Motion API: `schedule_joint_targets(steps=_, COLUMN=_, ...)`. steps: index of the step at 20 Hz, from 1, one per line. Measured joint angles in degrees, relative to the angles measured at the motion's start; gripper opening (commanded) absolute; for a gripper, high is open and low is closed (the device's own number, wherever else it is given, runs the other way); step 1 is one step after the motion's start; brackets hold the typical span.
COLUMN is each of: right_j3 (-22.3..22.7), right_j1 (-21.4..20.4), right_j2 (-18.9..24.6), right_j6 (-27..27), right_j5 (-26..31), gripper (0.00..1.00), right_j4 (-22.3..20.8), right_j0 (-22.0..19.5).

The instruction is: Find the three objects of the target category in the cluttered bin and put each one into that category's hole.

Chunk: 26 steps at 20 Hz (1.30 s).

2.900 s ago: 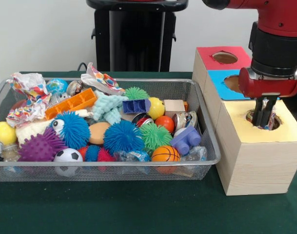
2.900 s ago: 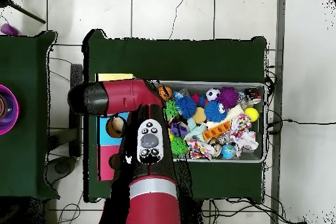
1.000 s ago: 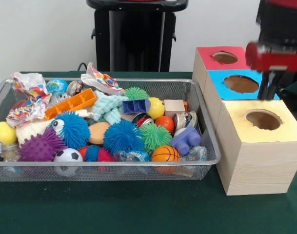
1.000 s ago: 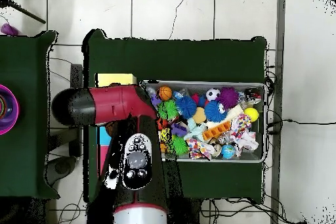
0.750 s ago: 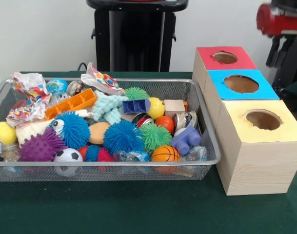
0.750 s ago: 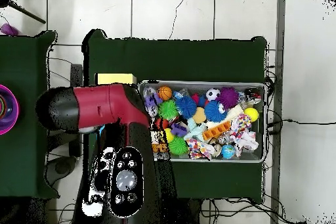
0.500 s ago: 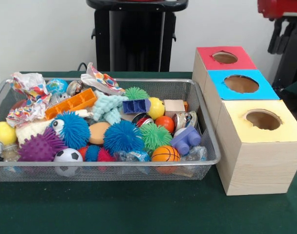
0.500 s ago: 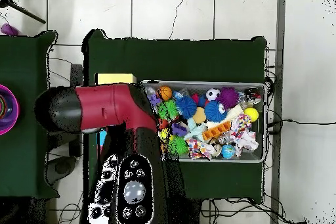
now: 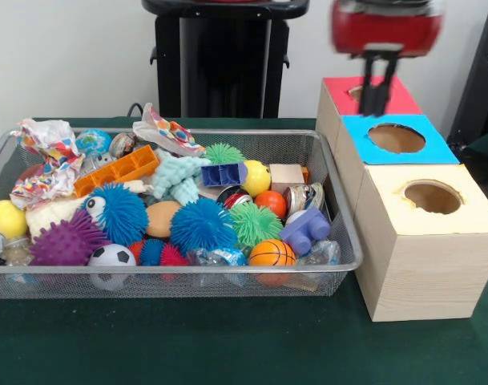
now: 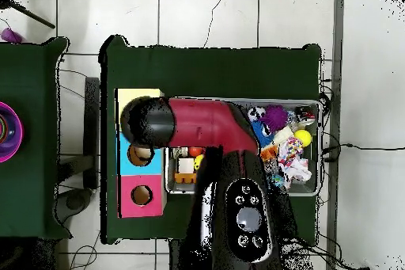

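Note:
The wire mesh bin point(image 9: 340, 241) holds many toys. One crumpled printed paper wad point(image 9: 45, 156) lies at its far left corner. Another wad point(image 9: 168, 131) lies on the back rim. My gripper point(image 9: 377, 100) hangs high over the yellow-topped and blue-topped boxes, right of the bin. It is closed, with nothing between its fingers. The yellow-topped box's hole point(image 9: 433, 196) is tan inside, and no wad shows in it. In the overhead view the arm point(image 10: 206, 124) covers most of the bin point(image 10: 318, 148); a wad point(image 10: 297, 165) shows at its right end.
The red-topped box point(image 9: 340, 87), the blue-topped box point(image 9: 357, 128) and the yellow-topped box point(image 9: 468, 215) stand in a row right of the bin. Spiky balls point(image 9: 202, 224), a mint fuzzy toy point(image 9: 178, 176), an orange tray point(image 9: 117, 170) and small balls fill the bin.
The gripper left the yellow hole, where it held a wad, rose to the upper right, and has now swung left over the yellow and blue boxes, empty.

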Motion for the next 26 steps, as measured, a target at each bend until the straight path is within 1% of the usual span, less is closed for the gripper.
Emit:
schedule_joint_targets(steps=3, right_j3=1.2, right_j1=0.4, right_j2=1.4, right_j6=0.0, right_j5=-2.4, gripper=0.0, right_j4=-1.6, right_j0=-3.4)
schedule_joint_targets(steps=7, right_j3=3.3, right_j1=1.0, right_j2=3.3, right_j6=0.0, right_j5=-5.1, gripper=0.0, right_j4=-4.7, right_j0=-7.6)
schedule_joint_targets(steps=8, right_j3=4.3, right_j1=1.3, right_j2=4.2, right_j6=0.0, right_j5=-5.8, gripper=0.0, right_j4=-6.2, right_j0=-8.9)
schedule_joint_targets(steps=12, right_j3=5.7, right_j1=1.3, right_j2=5.5, right_j6=0.0, right_j5=-6.0, gripper=0.0, right_j4=-8.1, right_j0=-10.0)
schedule_joint_targets(steps=13, right_j3=6.7, right_j1=1.3, right_j2=6.6, right_j6=0.0, right_j5=-6.1, gripper=0.0, right_j4=-9.2, right_j0=-10.6)
schedule_joint_targets(steps=18, right_j3=8.6, right_j1=1.3, right_j2=8.6, right_j6=0.0, right_j5=-6.1, gripper=0.0, right_j4=-11.1, right_j0=-11.0)
schedule_joint_targets(steps=20, right_j3=9.9, right_j1=1.1, right_j2=10.0, right_j6=0.0, right_j5=-6.0, gripper=0.0, right_j4=-11.8, right_j0=-11.1)
schedule_joint_targets(steps=26, right_j3=12.1, right_j1=0.6, right_j2=12.4, right_j6=0.0, right_j5=-6.1, gripper=0.0, right_j4=-12.9, right_j0=-11.8)
